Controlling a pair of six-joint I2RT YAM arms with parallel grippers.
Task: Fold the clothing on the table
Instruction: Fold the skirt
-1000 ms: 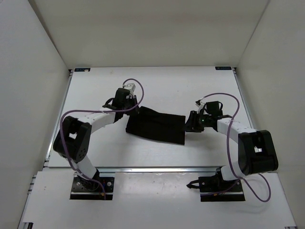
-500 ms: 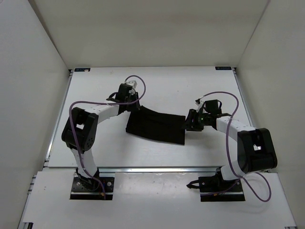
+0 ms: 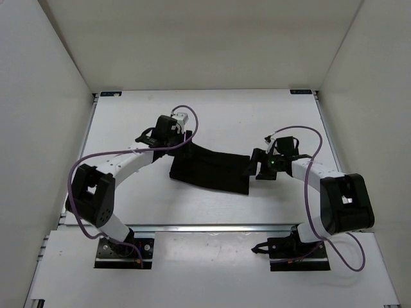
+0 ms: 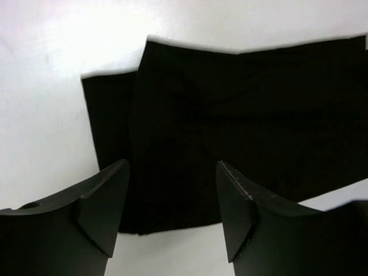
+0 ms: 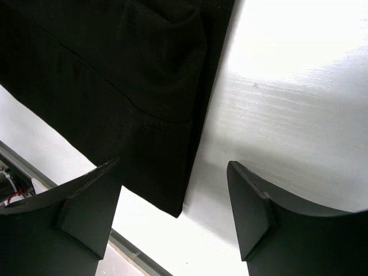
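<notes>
Clothing [image 3: 209, 170] of plain black, soft fabric lies flat near the middle of the large white rectangular table [image 3: 225, 115]. It is folded into a long oblong that runs from my left side to my right, its left end a little farther from my bases than its right end.

My left gripper [image 4: 172, 165], black and two-fingered, hangs over the garment's left end with its jaws wide apart and nothing between them. Through its wrist camera I see the cloth below the gap, with a narrower lower layer sticking out past the upper layer on the left of that view.

My right gripper [image 5: 173, 164], also black, sits at the right end of the clothing with its jaws spread wide and empty. One of its fingers [image 5: 86, 207] is over the black cloth and its mate is over bare white tabletop, with the cloth's straight edge running between them. In that view a stitched seam crosses the fabric and a soft pucker rises near the top. Neither gripper holds the cloth.

A silver aluminium rail [image 3: 212, 226] borders the near edge of the table, and small black corner marks [image 3: 110, 93] sit at the far corners. Thin purple cables [image 3: 293, 126] loop along both of my white-and-black arms. Plain white enclosure walls [image 3: 38, 96] stand around the table.
</notes>
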